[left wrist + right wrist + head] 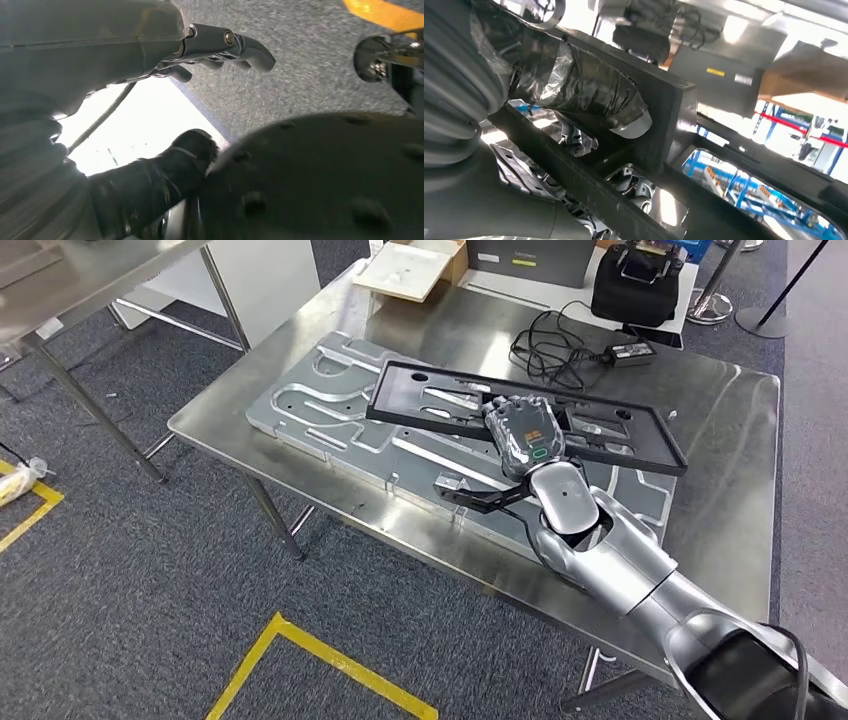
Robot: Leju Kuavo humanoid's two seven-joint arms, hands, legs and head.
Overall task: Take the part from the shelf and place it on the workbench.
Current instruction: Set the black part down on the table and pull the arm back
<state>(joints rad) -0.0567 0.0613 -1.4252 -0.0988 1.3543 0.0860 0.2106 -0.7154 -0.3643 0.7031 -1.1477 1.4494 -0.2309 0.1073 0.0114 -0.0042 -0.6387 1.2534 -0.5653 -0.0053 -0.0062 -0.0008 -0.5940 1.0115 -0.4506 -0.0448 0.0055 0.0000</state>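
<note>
The part is a long black rectangular frame (388, 390) held tilted above a grey machined fixture plate (320, 400) on the steel workbench (720, 440). My right hand (522, 432) reaches in from the lower right and grips the frame near the middle of its near bar. In the right wrist view the tape-wrapped thumb (589, 95) presses on a black bar of the frame (674, 115), with the fingers under it. My left hand (150, 60) hangs over the carpet, its fingers (235, 45) spread and holding nothing.
Black cables with a power brick (550, 340), a black bag (640, 285) and a cardboard box (410, 270) sit at the workbench's far end. Another steel table (80, 280) stands at the upper left. Yellow tape (320, 660) marks the grey carpet in front.
</note>
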